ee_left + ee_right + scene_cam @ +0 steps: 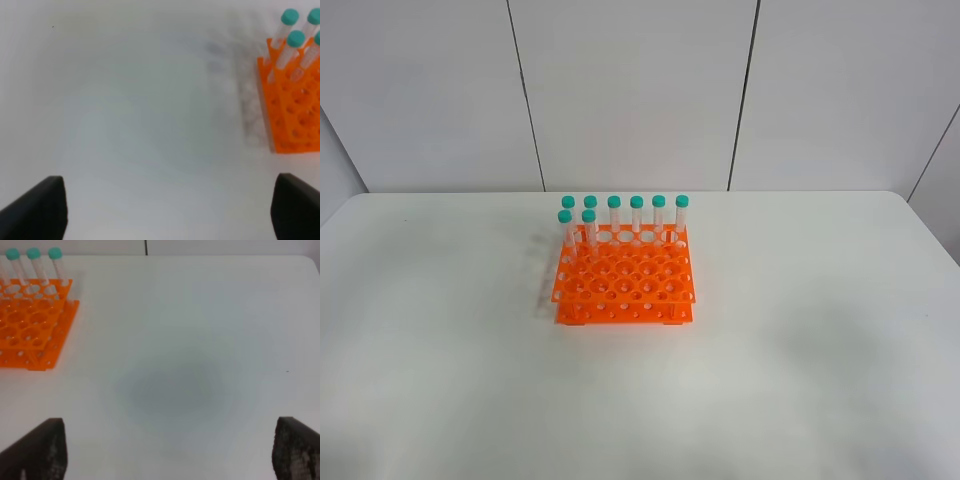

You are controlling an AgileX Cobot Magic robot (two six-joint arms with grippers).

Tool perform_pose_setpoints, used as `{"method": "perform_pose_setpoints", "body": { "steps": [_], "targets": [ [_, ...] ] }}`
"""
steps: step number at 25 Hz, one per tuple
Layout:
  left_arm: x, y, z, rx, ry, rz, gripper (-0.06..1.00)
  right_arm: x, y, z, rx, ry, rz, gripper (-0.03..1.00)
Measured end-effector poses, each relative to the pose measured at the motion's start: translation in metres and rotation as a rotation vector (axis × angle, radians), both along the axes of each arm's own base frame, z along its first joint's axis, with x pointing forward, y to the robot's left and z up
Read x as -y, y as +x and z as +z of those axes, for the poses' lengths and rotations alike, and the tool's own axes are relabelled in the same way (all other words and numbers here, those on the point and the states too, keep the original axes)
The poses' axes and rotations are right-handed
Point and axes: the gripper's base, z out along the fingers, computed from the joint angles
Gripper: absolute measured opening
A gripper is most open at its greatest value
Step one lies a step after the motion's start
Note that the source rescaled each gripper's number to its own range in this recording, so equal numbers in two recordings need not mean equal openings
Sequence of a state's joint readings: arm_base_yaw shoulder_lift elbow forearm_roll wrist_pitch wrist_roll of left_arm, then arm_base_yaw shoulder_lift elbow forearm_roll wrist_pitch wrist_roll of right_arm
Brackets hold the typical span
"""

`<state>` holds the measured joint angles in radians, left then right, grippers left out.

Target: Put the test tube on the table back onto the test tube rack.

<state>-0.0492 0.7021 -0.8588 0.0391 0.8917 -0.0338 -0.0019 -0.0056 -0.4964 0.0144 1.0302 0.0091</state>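
On the white worktop (800,340) stands the orange test tube rack (625,285) with eight teal-capped tubes (614,215) upright along its far rows; no test tube lies loose in any view. Left tool (165,210) and right tool (165,450) both hang spread and empty. Such a tube looks light, stiff and slippery, so best pinched just below the cap.

Test tube rack (625,285), centre of the high view: bright orange, top patterned with a regular grid of round holes. Capped tubes (614,217) along its upper edge: clear bodies, teal-green caps. Table (820,330): plain white, unpatterned. Wall panels (630,90) above: white with dark vertical seams.
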Motion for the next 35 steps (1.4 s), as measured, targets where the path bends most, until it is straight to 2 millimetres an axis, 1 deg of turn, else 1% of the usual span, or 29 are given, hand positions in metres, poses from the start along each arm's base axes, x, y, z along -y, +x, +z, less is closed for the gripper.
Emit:
{"method": "perform_pose_setpoints", "body": {
  "steps": [4,7,11,18,22,26,32,35],
  "targets": [
    [0.000,-0.031,-0.006,0.007,-0.018,-0.003,1.00,0.000,0.000,0.000,0.000,0.000,0.000,0.86],
    [0.002,-0.053,-0.015,0.000,-0.065,-0.020,1.00,0.000,0.000,0.000,0.000,0.002,0.001,0.86],
    [0.003,-0.080,-0.025,-0.003,-0.085,-0.032,1.00,0.000,0.000,0.000,0.000,0.002,0.001,0.86],
    [0.002,-0.113,-0.043,0.002,-0.084,-0.038,1.00,0.000,0.000,0.000,0.000,0.002,0.001,0.86],
    [0.001,-0.124,-0.054,0.018,-0.085,-0.039,1.00,0.000,0.000,0.000,0.000,0.002,0.001,0.86],
    [0.002,-0.128,-0.066,0.019,-0.089,-0.042,1.00,0.000,0.000,0.000,0.000,0.002,0.002,0.86],
    [0.002,-0.131,-0.072,0.055,-0.096,-0.046,1.00,0.000,0.000,0.000,0.000,0.002,0.002,0.86],
    [0.002,-0.136,-0.072,0.102,-0.100,-0.049,1.00,0.000,0.000,0.000,0.000,0.002,0.002,0.86]
  ]
}}
